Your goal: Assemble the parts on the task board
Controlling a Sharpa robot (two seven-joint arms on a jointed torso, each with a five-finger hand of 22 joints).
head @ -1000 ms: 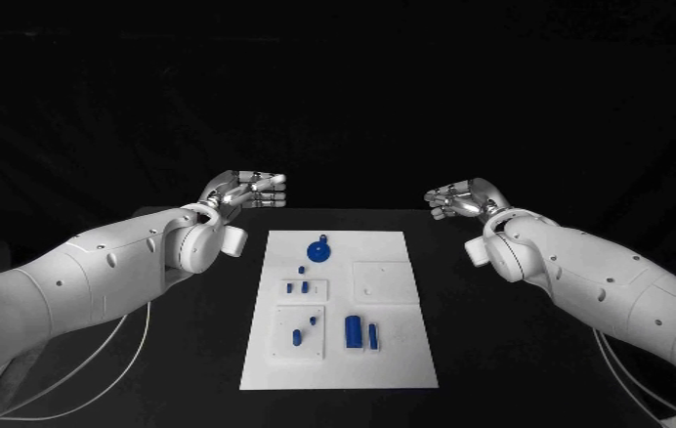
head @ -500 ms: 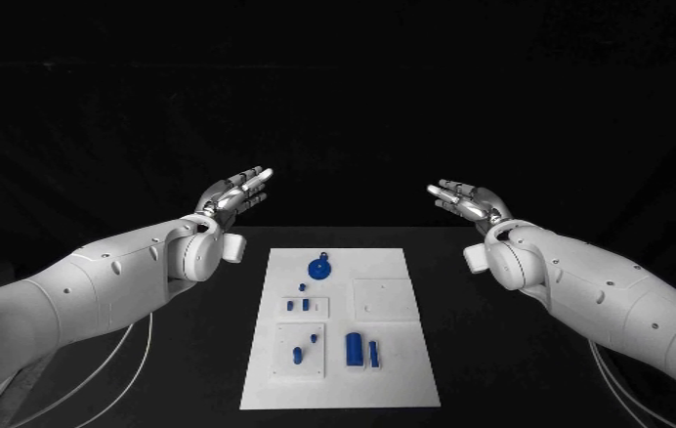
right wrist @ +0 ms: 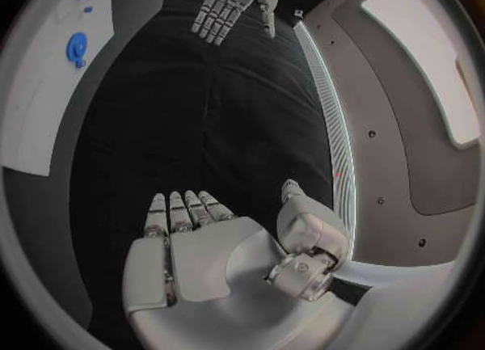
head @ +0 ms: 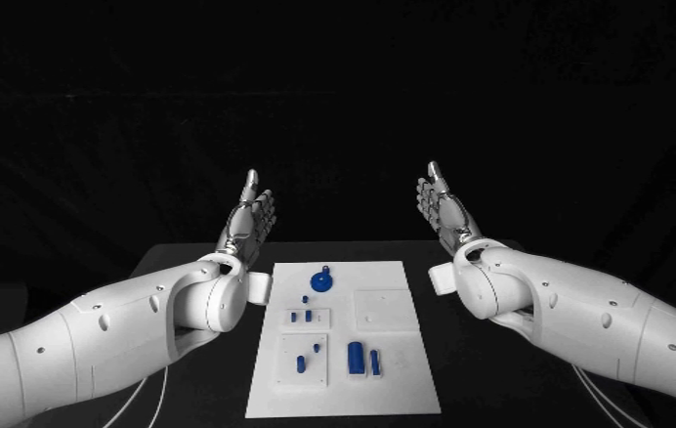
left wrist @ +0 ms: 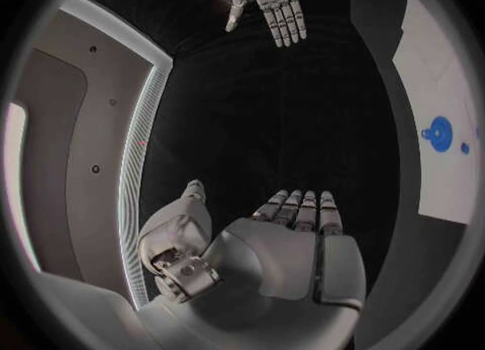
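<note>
**Inspector:** Black table (head: 465, 369), black backdrop. White task board (head: 401, 389) lies at the table's centre, between the two arms. Small blue parts (head: 356, 357) sit on it: a round knobbed piece (head: 322, 278) at the far end, short pegs mid-board, longer blocks nearer.

**Assistant:** Handling?

**Inspector:** Judged light, rigid and probably smooth; small enough to slip or roll. Advise a fingertip pinch across the sides of each piece, and the raised knob on the round one.

**Assistant:** Hands?

**Inspector:** Left hand (head: 251, 218) is raised beyond the board's far left corner, fingers straight and extended, holding nothing, touching nothing. Right hand (head: 443, 208) mirrors it at the far right, likewise flat and empty.
</note>
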